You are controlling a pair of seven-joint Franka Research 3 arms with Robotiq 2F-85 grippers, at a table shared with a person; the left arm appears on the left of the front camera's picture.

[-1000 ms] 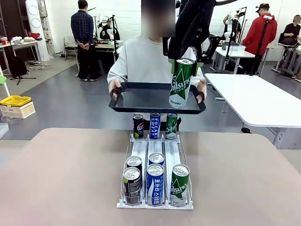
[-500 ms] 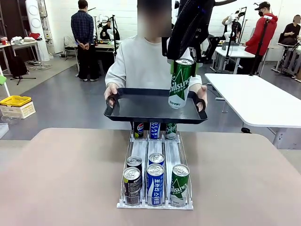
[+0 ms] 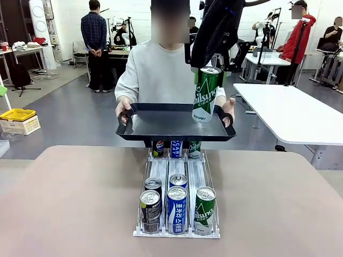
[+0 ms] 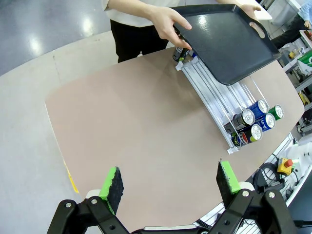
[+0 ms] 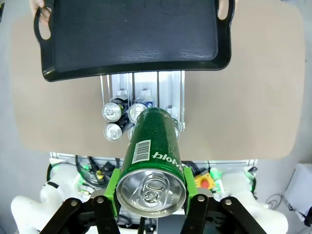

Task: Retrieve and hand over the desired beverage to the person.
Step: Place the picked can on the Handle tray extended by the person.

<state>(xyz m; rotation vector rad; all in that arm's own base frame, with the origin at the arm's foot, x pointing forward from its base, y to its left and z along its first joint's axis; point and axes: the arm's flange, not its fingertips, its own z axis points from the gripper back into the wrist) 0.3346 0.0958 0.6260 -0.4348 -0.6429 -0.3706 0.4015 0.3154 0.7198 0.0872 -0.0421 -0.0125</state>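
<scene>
The person (image 3: 161,72) in a light grey sweatshirt stands at the far side and holds out a black tray (image 3: 155,120) with both hands over the table's far edge. My right gripper (image 3: 208,72) is shut on a green Chilsung cider can (image 3: 206,94), holding it upright above the tray's right part. In the right wrist view the green can (image 5: 153,161) sits between the green pads with the tray (image 5: 131,36) beyond it. My left gripper (image 4: 169,185) is open, high above the table, with nothing between its fingers.
A clear can rack (image 3: 178,201) with three lanes stands mid-table, holding black, blue and green cans at its front and more at the far end under the tray. A white table (image 3: 289,115) stands to the right. Other people stand farther off.
The person has brought the tray closer and slightly lower, under the can. My right gripper with the can has barely moved.
</scene>
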